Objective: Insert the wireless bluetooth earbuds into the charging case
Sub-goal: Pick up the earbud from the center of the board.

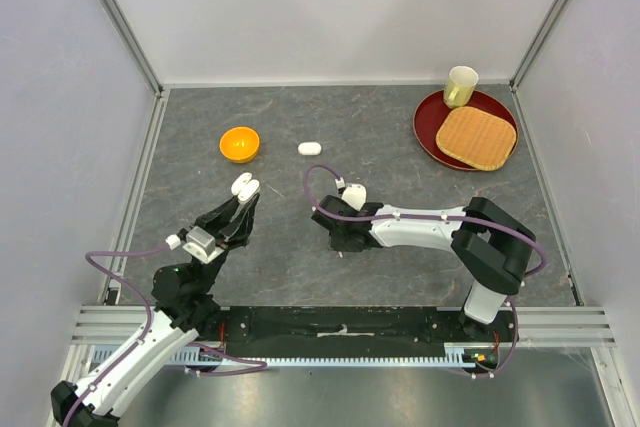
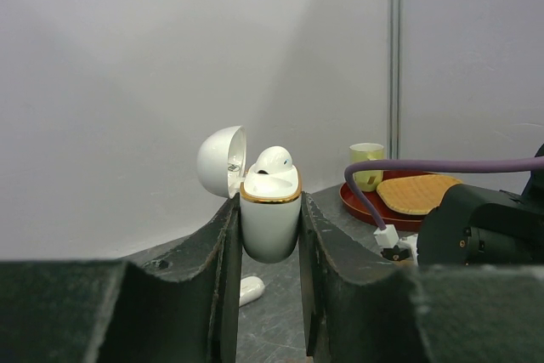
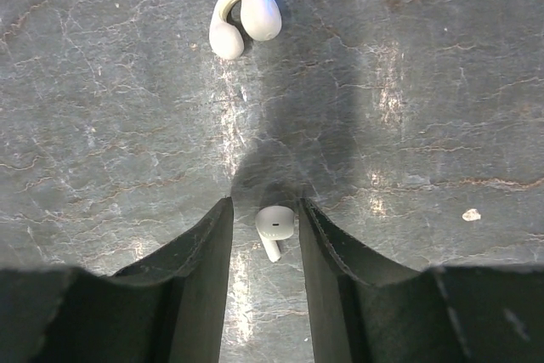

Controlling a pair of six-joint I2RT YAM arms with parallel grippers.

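**Stemmed earbud bracketed, open case waiting**

The right gripper [image 3: 265,203] is low over the grey stone-patterned table [image 1: 400,167]. Its fingers are apart, one on each side of a small white plastic earbud with a short stem [image 3: 274,225], and there is a visible gap on at least one side, so nothing is clamped yet. The earbud lies flat on the table with its stem pointing back toward the wrist.

The left gripper [image 2: 269,206] is closed on the body of a glossy white charging case with a gold rim [image 2: 270,231]. It holds the case upright above the table with the domed lid swung open. One seated earbud [image 2: 274,160] already occupies a well.

The earbud looks very light, hard and slick, so a pinch on its rounded head could squirt it sideways. The flatter flanks of the head, just above the stem, are probably the safest hold, taken with gentle pressure.

A C-shaped white clip earbud [image 3: 242,23] lies well ahead of the right fingers and apart from the target. A closed white pebble-shaped case [image 1: 309,148] and an orange plastic bowl [image 1: 240,143] sit beyond the held case. The stretch of table between the two grippers is bare, but the raised lid and the seated earbud narrow the approach to the free well.
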